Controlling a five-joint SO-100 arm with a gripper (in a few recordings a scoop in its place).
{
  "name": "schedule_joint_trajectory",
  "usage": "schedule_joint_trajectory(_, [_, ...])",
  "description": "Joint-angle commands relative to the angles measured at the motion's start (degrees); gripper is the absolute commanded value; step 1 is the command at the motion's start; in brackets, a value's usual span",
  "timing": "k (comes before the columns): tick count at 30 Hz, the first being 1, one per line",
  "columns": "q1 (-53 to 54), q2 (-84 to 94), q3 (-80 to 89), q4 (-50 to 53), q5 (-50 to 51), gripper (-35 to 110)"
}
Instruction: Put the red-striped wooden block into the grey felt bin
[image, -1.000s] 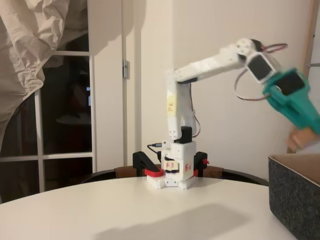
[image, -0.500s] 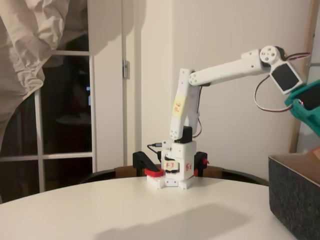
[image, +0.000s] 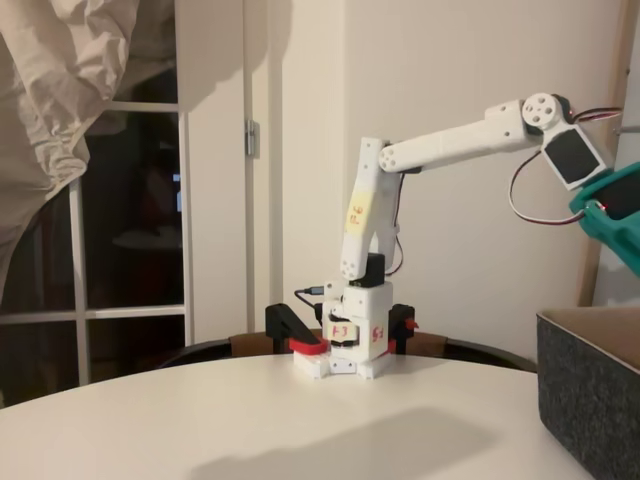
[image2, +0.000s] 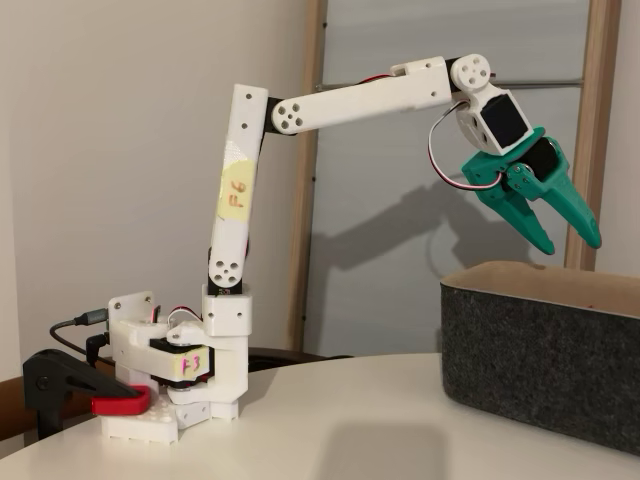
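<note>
White round table (image2: 330, 420), teal pincer (image2: 572, 236) spread empty above grey felt bin (image2: 540, 350), tips cropped in other view

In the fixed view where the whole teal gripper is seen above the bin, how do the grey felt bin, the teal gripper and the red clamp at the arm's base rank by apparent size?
1. grey felt bin, largest, though cut by the picture's edge.
2. teal gripper, jaws open.
3. red clamp, smallest.
</note>
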Motion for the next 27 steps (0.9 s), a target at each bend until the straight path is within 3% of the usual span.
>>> schedule_joint_trajectory(1, [-0.53,2.2,-1.76,3.43,1.67,24])
schedule_joint_trajectory(18, [8.09,21.88,-0.62,26.89,12.74,24])
schedule_joint_trajectory(27, [24.26,39.29,10.37,28.21,26.1,21])
